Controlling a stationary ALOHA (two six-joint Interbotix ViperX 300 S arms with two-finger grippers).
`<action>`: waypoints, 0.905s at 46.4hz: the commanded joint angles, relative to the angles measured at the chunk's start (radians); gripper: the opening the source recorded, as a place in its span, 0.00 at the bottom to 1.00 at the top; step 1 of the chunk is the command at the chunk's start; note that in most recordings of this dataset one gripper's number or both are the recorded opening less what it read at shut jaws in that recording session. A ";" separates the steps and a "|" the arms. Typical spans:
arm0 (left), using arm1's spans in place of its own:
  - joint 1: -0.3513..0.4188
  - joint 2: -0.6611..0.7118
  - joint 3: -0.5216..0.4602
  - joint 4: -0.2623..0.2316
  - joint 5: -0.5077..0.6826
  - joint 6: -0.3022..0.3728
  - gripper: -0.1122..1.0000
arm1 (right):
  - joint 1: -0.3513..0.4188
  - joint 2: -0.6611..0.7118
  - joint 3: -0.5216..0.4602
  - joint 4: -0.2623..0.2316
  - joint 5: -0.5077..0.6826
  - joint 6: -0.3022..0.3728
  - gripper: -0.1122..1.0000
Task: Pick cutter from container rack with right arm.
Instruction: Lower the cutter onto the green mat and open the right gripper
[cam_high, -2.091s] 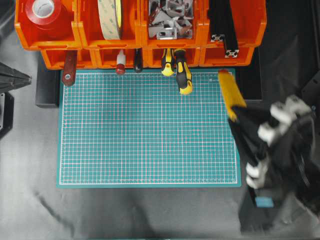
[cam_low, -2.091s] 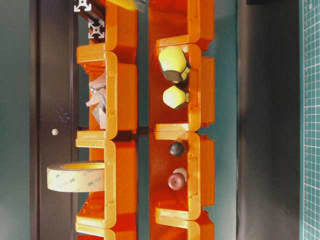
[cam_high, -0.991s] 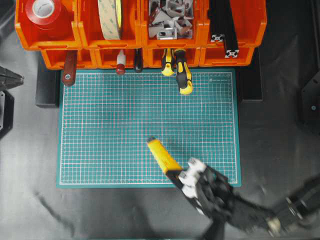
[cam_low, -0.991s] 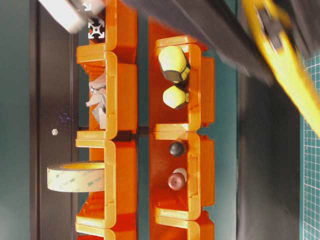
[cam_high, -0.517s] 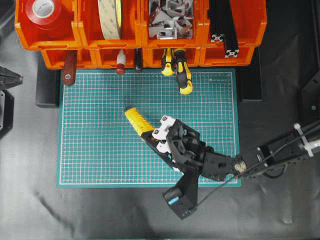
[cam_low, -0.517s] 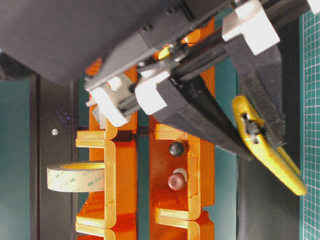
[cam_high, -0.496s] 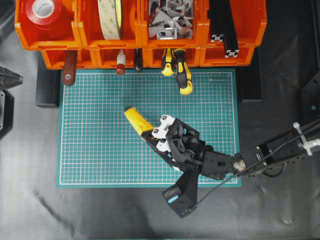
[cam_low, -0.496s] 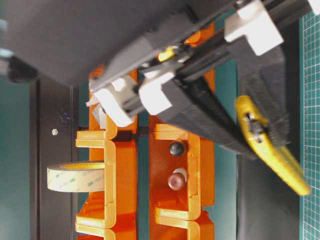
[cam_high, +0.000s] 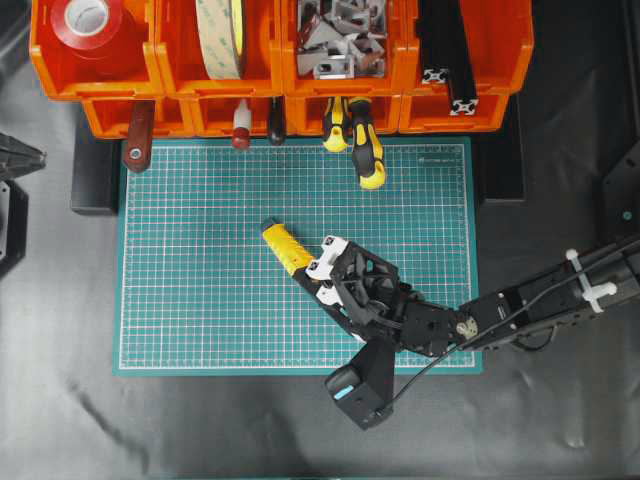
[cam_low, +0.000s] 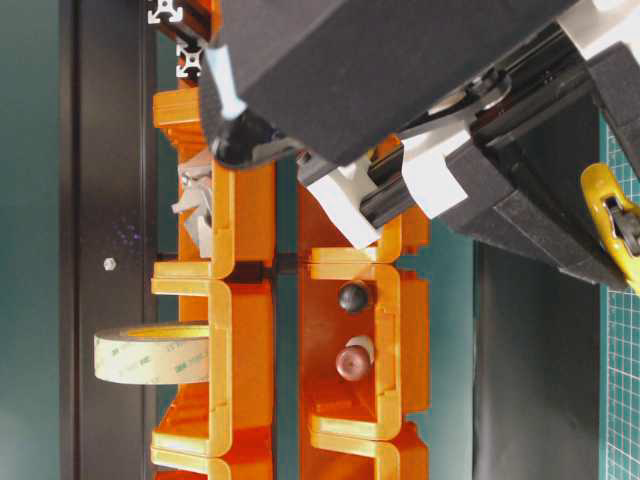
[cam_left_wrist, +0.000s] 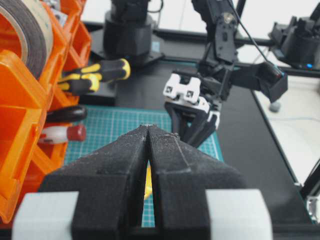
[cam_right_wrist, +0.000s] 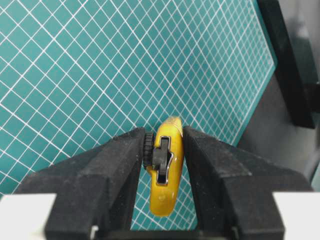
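Note:
The yellow cutter (cam_high: 284, 246) is clamped between the black fingers of my right gripper (cam_high: 303, 266), over the middle of the green mat (cam_high: 190, 290). It is well clear of the orange container rack (cam_high: 412, 112) at the back. In the right wrist view the cutter (cam_right_wrist: 166, 170) sits edge-on between the pads with its black slider facing the camera, and the right gripper (cam_right_wrist: 164, 135) is shut on it. The table-level view shows the cutter's end (cam_low: 610, 215) at the right edge. My left gripper (cam_left_wrist: 149, 128) is shut with nothing in it and faces the right gripper (cam_left_wrist: 192, 132) from the left side.
Two yellow-and-black screwdrivers (cam_high: 365, 150) stick out of the rack's lower tier onto the mat's back edge. A red-handled tool (cam_high: 137, 140) and two small handles (cam_high: 241, 132) poke out further left. The upper bins hold tape rolls (cam_high: 88, 20), metal brackets (cam_high: 340, 35) and black profiles (cam_high: 450, 60).
The right arm carried the cutter from beside the rack's right end, down and left to the mat's middle. In the last half second it shifted slightly right.

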 joint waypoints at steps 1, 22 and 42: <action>0.003 0.011 -0.031 0.003 -0.003 0.000 0.11 | 0.000 -0.015 -0.005 0.023 -0.012 0.003 0.34; 0.002 0.005 -0.032 0.003 0.046 -0.009 0.11 | 0.006 -0.015 0.014 0.161 -0.058 0.002 0.35; 0.002 -0.005 -0.038 0.003 0.057 -0.008 0.11 | 0.008 -0.020 0.017 0.267 -0.087 0.006 0.78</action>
